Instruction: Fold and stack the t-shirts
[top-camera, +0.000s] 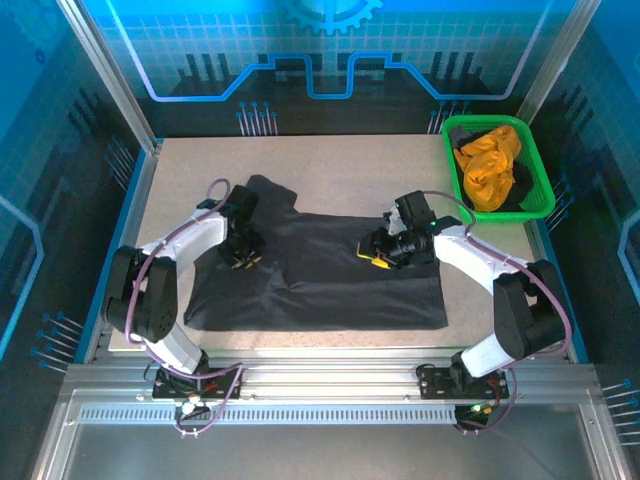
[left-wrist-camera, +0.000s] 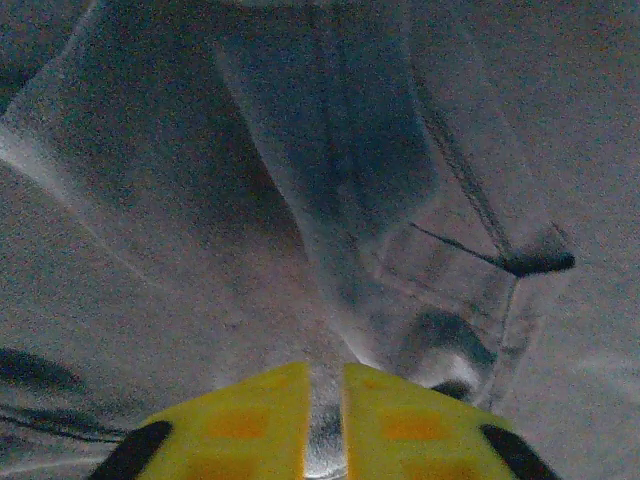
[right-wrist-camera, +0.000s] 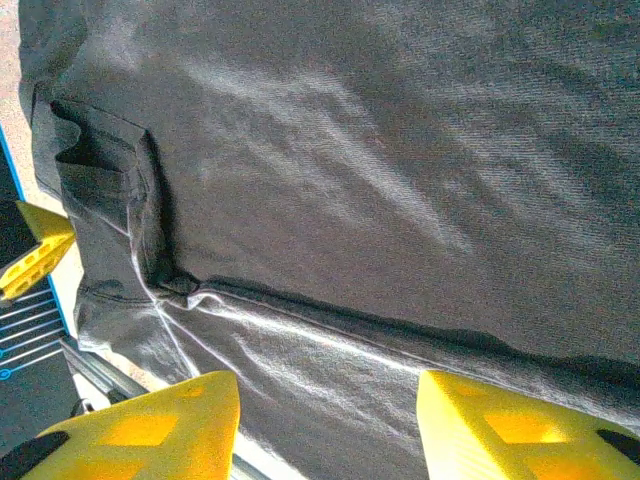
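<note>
Black t-shirt (top-camera: 330, 280) spread across mid desk (top-camera: 350, 165), my left jaws nearly shut but empty over its left part, my right jaws released wide over its right half, orange t-shirt (top-camera: 488, 165) bunched in green basket (top-camera: 505, 213) at far right corner

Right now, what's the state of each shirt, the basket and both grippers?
black shirt: spread mostly flat on the table.
orange shirt: crumpled in the basket.
basket: upright at the table's far right corner.
left gripper: nearly shut but empty, above the black shirt.
right gripper: open, low over the black shirt.
</note>
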